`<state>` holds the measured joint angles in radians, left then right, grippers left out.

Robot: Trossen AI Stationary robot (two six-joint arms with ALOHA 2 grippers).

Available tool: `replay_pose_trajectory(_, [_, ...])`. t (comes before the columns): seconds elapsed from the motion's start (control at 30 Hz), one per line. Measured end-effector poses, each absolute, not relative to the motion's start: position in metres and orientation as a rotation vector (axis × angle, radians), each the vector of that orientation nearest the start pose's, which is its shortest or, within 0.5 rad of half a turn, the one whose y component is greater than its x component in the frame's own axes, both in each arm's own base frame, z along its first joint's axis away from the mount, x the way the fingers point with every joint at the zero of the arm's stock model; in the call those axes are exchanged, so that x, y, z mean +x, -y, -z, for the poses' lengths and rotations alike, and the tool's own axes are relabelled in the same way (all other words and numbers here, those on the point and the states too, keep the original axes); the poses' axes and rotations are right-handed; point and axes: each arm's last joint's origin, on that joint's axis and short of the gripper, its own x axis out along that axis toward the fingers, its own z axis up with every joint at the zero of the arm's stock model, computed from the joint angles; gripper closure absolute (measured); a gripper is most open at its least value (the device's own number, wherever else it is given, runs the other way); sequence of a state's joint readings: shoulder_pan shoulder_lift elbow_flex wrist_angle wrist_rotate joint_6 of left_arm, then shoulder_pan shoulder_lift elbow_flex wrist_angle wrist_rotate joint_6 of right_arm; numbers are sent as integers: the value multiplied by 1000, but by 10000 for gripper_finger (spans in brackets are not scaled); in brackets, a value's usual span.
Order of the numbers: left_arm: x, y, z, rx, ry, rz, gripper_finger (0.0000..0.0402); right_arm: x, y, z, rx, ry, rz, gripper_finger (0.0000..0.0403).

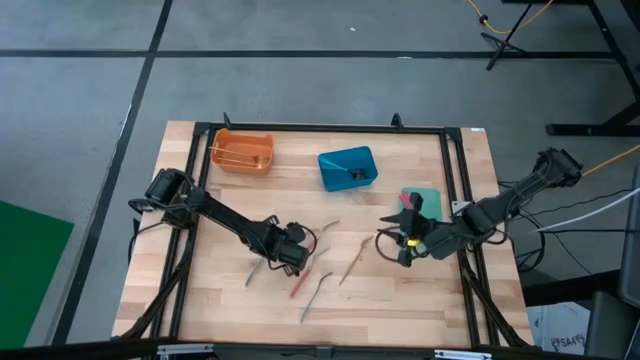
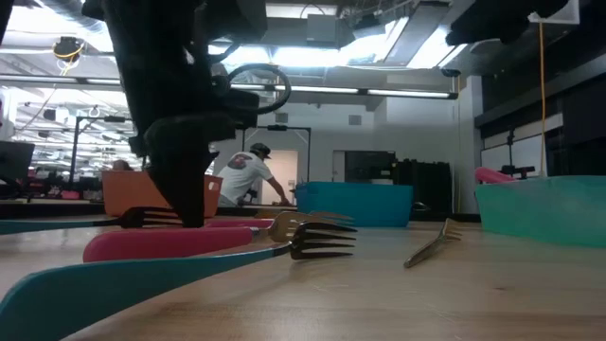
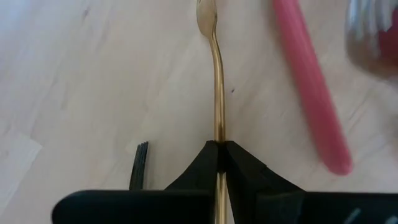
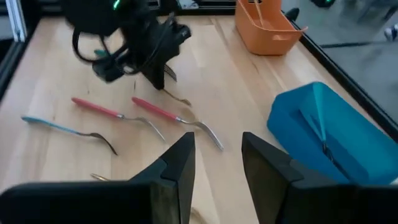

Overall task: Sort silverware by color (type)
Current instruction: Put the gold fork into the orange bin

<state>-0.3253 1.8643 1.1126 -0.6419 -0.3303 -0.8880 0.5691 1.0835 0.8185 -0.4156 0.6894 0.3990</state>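
The left arm reaches low across the table's middle, its left gripper (image 3: pixel 219 152) pinching the handle of a gold fork (image 3: pixel 216 93) that lies flat on the wood, while the right arm moves near the table's right side with the right gripper (image 4: pixel 217 155) spread and holding nothing. Just beside the gold fork lies a red-handled utensil (image 3: pixel 311 93), with 2 more utensils, another red-handled one (image 4: pixel 99 109) and a blue-handled one (image 4: pixel 59 127), close by on the table. Toward the far edge stand the orange bin (image 1: pixel 242 152) and blue bin (image 1: pixel 347 168), well apart from the gripper; a green bin (image 1: pixel 428 196) sits by the right arm.
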Motion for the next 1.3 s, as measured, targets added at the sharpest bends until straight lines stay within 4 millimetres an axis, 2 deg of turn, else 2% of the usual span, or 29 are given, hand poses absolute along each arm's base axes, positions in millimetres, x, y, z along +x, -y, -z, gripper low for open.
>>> replay_pose_trajectory(0.3, [321, 89, -159, -367, -1109, -548, 390, 221, -120, -263, -237, -472, 117, 281])
replay_pose_trajectory(0.53, [332, 87, -163, -403, -1026, -502, 390, 236, -128, -257, -356, -429, 58, 281])
replay_pose_trajectory(0.8, [347, 87, -171, -450, -891, -410, 390, 250, -110, -253, -329, -461, 27, 281])
replay_pose_trajectory(1.1, [358, 82, -177, -550, -836, -315, 390, 260, -90, -252, -260, -490, -68, 281])
replay_pose_trajectory(1.3, [364, 76, -180, -598, -802, -271, 390, 263, -81, -252, -246, -497, -56, 281])
